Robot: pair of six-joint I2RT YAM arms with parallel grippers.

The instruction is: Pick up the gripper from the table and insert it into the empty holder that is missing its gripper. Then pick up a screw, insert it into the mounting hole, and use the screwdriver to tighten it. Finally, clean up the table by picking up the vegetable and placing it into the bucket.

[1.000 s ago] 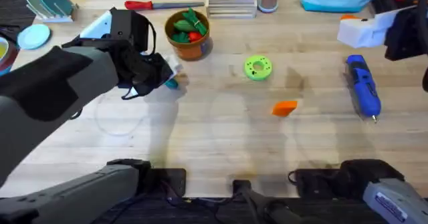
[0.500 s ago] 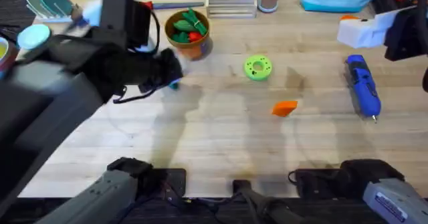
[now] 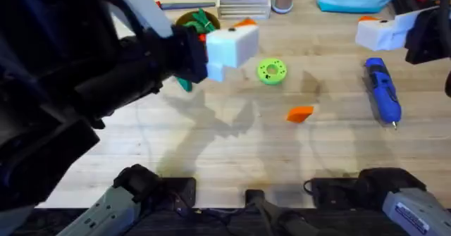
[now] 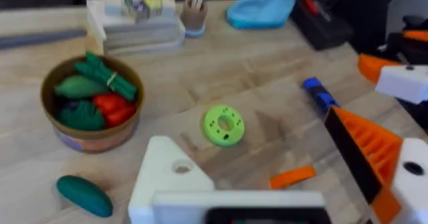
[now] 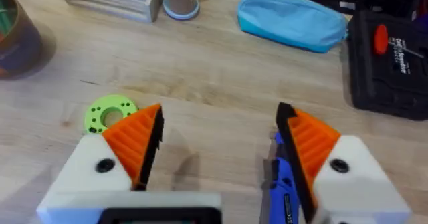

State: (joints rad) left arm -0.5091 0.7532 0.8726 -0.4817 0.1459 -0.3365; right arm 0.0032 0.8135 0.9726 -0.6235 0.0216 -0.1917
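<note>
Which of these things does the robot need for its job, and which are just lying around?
Needed:
small orange ribbed finger piece
chunky blue electric screwdriver
dark green toy cucumber
round orange-brown bucket
white finger base missing its pad
flat green ring disc

Lying about:
light-blue pouch
black case

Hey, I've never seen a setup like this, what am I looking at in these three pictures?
Two robot arms work at a wooden table. One picture looks down from above; the others come from a camera on each wrist. The left claw is open and empty; its white finger lacks an orange pad. The right claw is open and empty too. On the table lie a loose orange pad, a green ring, a blue screwdriver, a green toy vegetable and a bucket of toy food.
</note>
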